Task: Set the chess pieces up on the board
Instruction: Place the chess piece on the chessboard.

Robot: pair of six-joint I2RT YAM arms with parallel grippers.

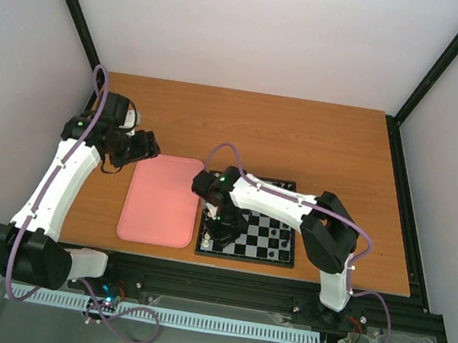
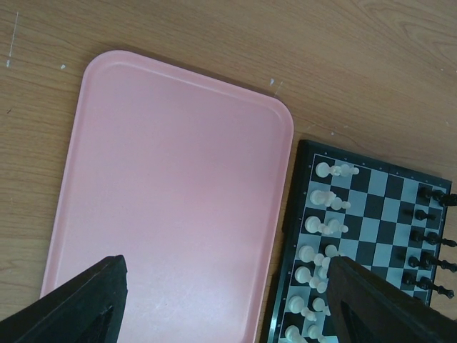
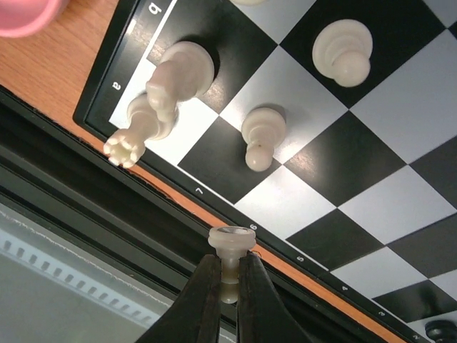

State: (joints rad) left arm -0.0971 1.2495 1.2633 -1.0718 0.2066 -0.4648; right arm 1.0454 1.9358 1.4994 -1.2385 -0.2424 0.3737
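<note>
The right gripper [image 3: 228,266] is clamped on one cream chess piece [image 3: 230,241]. The long axis of this piece runs along the fingers, with its base toward 12 o'clock in the wrist view. It hangs above the near border of the board [image 3: 400,136], and a free pale square lies just beyond, at about 1 o'clock. Other white pieces [image 3: 263,136] stand between 10 and 1 o'clock. The left gripper [image 2: 225,286], its fingers apart, is over the pink tray [image 2: 178,179], well apart from that square, so I judge the right arm is the nearer one.
</note>
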